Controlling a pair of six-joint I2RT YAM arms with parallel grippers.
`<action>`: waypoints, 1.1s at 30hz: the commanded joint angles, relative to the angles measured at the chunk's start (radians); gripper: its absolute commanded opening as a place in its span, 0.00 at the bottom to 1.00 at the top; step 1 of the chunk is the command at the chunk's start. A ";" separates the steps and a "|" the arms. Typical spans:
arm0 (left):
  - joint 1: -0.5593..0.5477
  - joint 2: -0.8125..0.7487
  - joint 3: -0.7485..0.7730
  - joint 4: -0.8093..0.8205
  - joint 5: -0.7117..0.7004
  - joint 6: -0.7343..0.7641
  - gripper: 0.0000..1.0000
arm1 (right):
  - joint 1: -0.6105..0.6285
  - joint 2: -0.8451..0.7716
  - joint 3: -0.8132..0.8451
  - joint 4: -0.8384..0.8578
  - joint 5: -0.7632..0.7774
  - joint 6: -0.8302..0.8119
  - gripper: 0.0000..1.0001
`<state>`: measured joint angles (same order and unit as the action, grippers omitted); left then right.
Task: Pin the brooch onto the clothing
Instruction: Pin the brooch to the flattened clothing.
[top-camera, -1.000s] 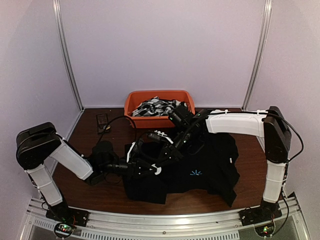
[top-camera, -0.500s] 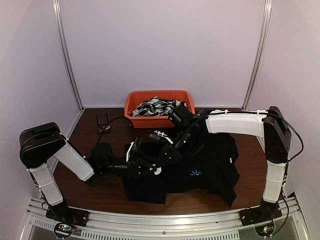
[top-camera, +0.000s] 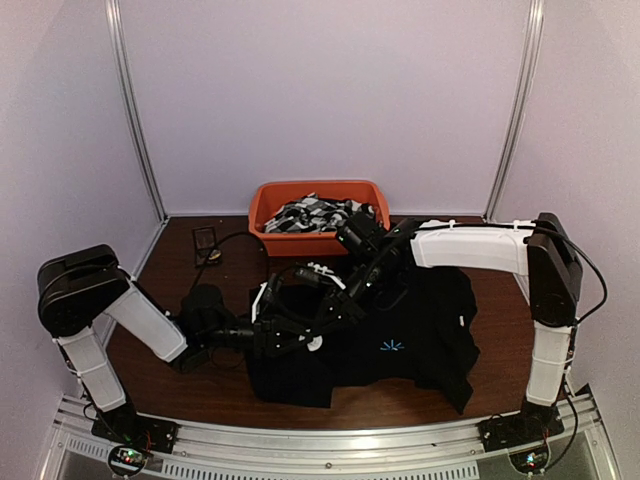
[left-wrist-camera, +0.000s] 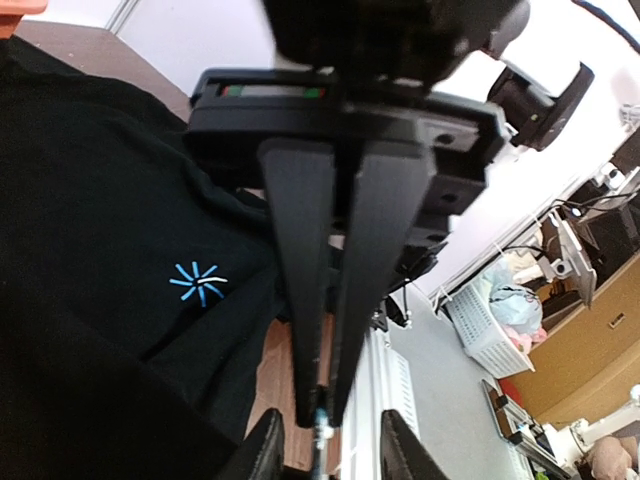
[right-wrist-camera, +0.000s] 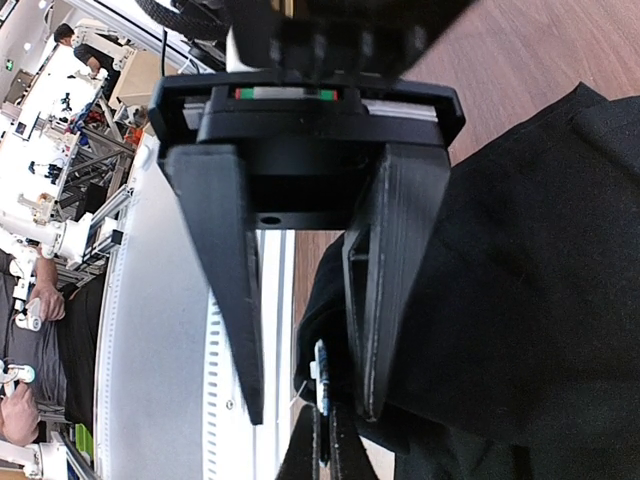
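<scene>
The black shirt (top-camera: 420, 330) lies spread on the table, its light-blue starburst (top-camera: 391, 347) facing up. In the left wrist view the shirt (left-wrist-camera: 90, 200) and its starburst (left-wrist-camera: 198, 283) fill the left side. The brooch (right-wrist-camera: 320, 375), a small blue-and-white disc seen edge-on, sits beside a raised fold of the shirt (right-wrist-camera: 540, 280). My right gripper (right-wrist-camera: 322, 418) is shut on the brooch (left-wrist-camera: 322, 430); from the left wrist its fingers (left-wrist-camera: 300, 300) look pressed together. My left gripper (left-wrist-camera: 330, 448) stands open around the brooch, one finger (right-wrist-camera: 385, 280) against the fabric. Both meet near the shirt's left part (top-camera: 315, 340).
An orange bin (top-camera: 262, 205) of black-and-white patterned fabrics stands at the back centre. A small dark object (top-camera: 205, 245) lies at the back left on the brown table (top-camera: 170, 270). An aluminium rail (top-camera: 320, 440) runs along the near edge.
My left gripper's jaws have spread apart around the brooch. The right gripper stays shut on it, and both arms have hardly moved.
</scene>
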<state>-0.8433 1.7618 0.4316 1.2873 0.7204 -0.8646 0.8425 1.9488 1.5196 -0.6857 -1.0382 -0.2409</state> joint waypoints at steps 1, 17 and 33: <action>0.019 -0.069 0.009 -0.015 0.074 0.065 0.35 | 0.006 -0.011 0.022 -0.015 0.007 -0.027 0.00; 0.017 -0.237 0.156 -0.773 0.082 0.522 0.41 | 0.007 -0.007 0.036 -0.056 -0.019 -0.055 0.00; 0.015 -0.227 0.154 -0.717 0.047 0.518 0.33 | 0.012 -0.002 0.037 -0.056 -0.019 -0.054 0.00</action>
<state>-0.8291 1.5139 0.5705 0.5003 0.7734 -0.3382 0.8467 1.9488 1.5341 -0.7353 -1.0466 -0.2848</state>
